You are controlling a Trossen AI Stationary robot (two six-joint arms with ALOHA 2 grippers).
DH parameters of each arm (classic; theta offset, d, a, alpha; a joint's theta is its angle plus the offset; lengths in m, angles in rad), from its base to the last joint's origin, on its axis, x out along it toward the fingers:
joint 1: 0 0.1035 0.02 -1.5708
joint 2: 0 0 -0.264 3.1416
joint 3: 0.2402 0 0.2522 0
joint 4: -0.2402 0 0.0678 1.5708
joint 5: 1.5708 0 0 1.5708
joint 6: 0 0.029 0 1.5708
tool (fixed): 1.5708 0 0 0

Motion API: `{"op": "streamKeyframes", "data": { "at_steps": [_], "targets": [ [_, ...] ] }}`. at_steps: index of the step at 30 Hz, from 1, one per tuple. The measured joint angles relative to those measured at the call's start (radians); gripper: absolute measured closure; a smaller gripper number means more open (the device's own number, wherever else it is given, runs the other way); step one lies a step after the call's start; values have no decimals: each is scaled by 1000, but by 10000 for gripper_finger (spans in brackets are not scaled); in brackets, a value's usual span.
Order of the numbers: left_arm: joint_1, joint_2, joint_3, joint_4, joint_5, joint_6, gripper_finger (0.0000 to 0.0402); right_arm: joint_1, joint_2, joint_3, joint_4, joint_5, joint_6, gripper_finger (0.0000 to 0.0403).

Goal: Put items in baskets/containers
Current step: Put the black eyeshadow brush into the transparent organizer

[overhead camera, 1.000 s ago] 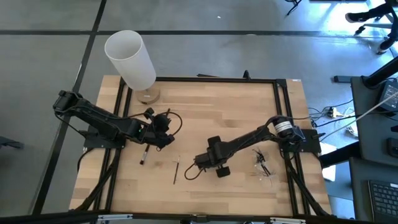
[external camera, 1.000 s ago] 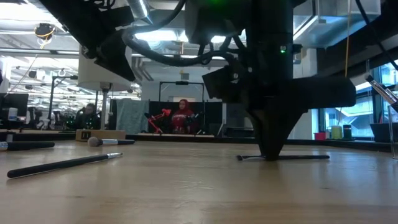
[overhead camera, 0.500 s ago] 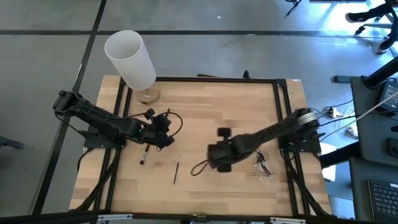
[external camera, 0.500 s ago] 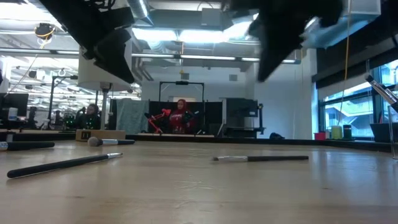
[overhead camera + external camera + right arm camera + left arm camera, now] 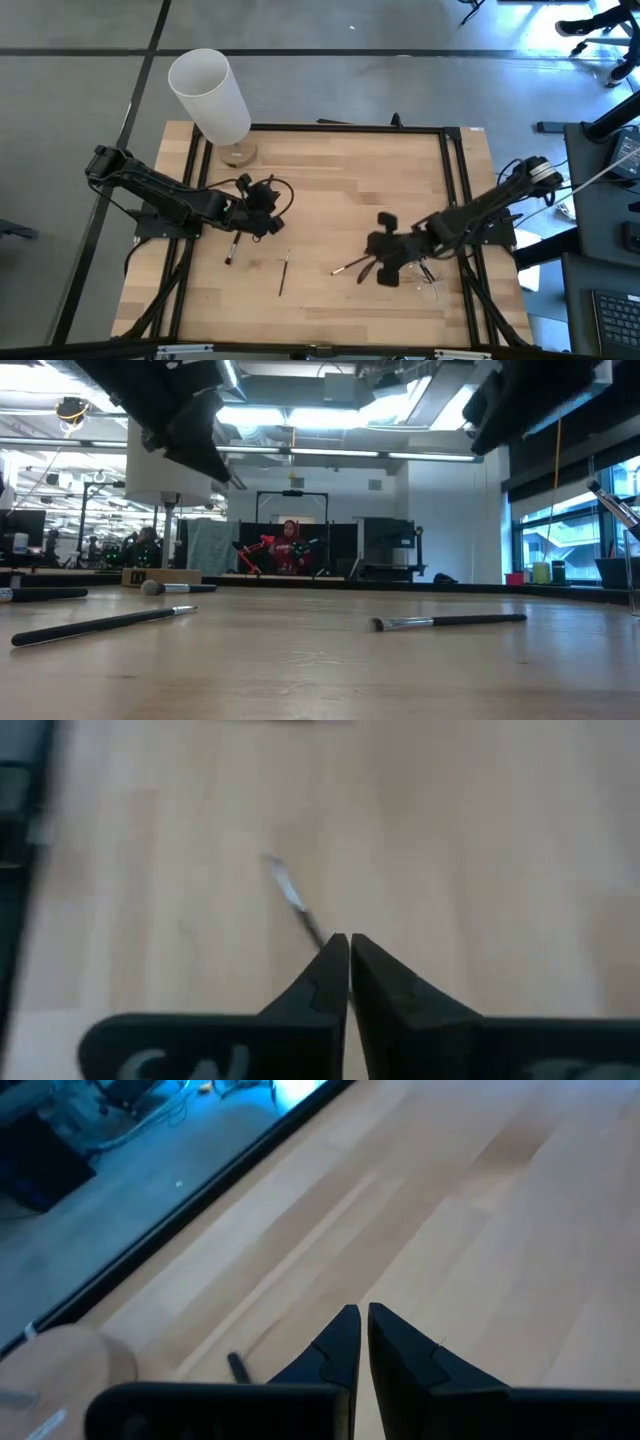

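Since a second ago, the right arm has swung away from the middle of the table toward its right edge, rising above a thin makeup brush on the table. Seen from above, the right gripper now hangs over the right half of the table. Its fingers are pinched together, empty, above that brush, whose pale tip points toward the table's middle. The right wrist view shows the same brush lying beyond the closed fingertips, on bare wood.

Just beside this gripper, toward the right edge, is a small cluster of brushes. The clear container they belong to cannot be made out with certainty.

The left gripper sits over the left half of the table, fingers closed and holding nothing. In the left wrist view its dark fingertips nearly touch, with wood and a dark brush handle beyond.

Two loose brushes lie on the table in front of the left gripper: one dark brush nearer the left edge and one slimmer brush closer to the middle.

A tall white cylinder on a round wooden base stands at the back left corner.
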Motion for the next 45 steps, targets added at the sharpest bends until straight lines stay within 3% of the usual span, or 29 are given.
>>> {"op": "streamKeyframes", "data": {
  "at_steps": [5, 12, 17, 24, 34, 45],
  "targets": [
    [0, 0, 0, 85, -8, 71, 382, -2, 96, -71, 140, -66, -118, 348],
    [8, 0, 0, 105, -5, 95, 382, -5, 264, -46, 205, -114, -232, 281],
    [9, 0, 0, 109, 5, 95, 382, -10, 376, 15, 244, -120, -344, 265],
    [9, 0, 0, 108, 16, 88, 382, -40, 454, 94, 240, -154, -416, 280],
    [9, 0, 0, 109, 71, 86, 382, -108, 541, 102, 208, -242, -381, 312],
    [9, 0, 0, 109, 72, 86, 382, -110, 568, 102, 189, -259, -381, 394]
  ]
}}
